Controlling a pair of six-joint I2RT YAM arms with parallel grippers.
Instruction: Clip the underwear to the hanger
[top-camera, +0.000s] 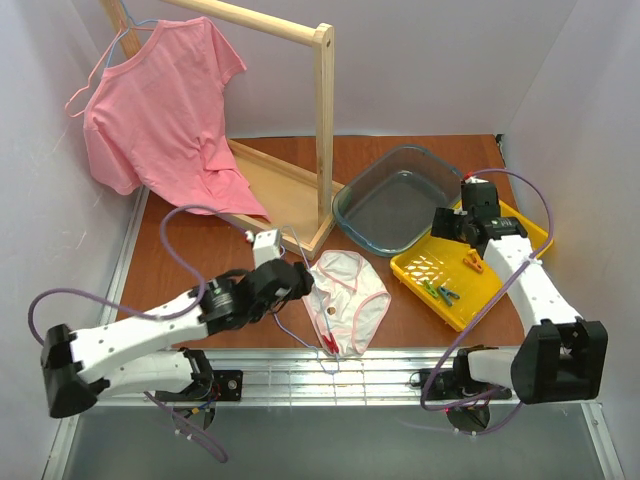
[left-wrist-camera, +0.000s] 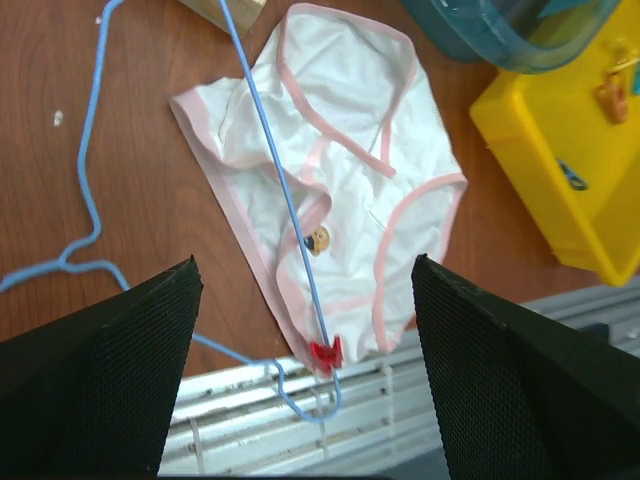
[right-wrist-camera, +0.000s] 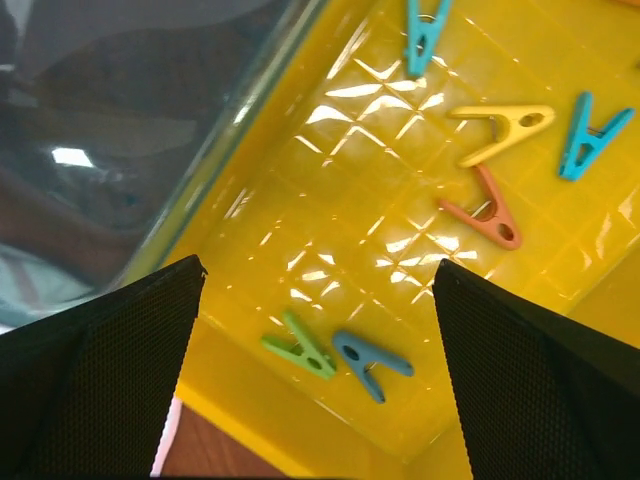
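Left gripper (left-wrist-camera: 305, 290) and right gripper (right-wrist-camera: 318, 265) both spread, nothing held; one peg on.
Your underwear (left-wrist-camera: 350, 160) lies flat mid-frame in the left wrist view, hanger (left-wrist-camera: 272, 170) wire across it, red peg (left-wrist-camera: 325, 352) at lower centre apparently pinning hem to wire. Right gripper hovers over loose pegs (right-wrist-camera: 372, 362) in the yellow tray (right-wrist-camera: 330, 130). Roughly halfway, I'd judge: you need another peg fetched and clipped.

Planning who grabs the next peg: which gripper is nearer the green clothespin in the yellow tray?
Right. The right gripper hovers open over the green clothespin in the yellow tray; the left gripper is far off, above the underwear.
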